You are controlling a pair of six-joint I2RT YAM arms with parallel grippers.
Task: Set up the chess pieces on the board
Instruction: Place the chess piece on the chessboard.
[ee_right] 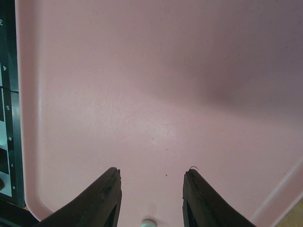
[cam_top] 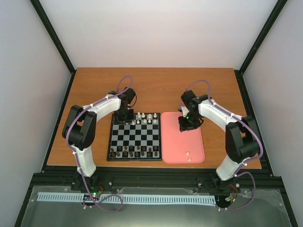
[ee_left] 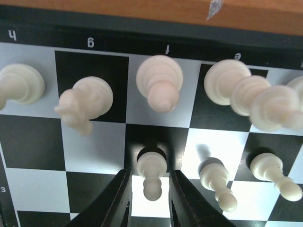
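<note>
Above the board (ee_left: 33, 137), left pincer (ee_left: 150, 173) loosely straddles a pawn (ee_left: 151, 164).

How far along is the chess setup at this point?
Mostly done: white chess pieces stand along the far rows of the board. In hand: the left pincer straddles a white pawn standing on its square, jaws slightly clear of it. Remaining: two white pieces lie on the pink tray, where the right pincer hangs open and empty.
</note>
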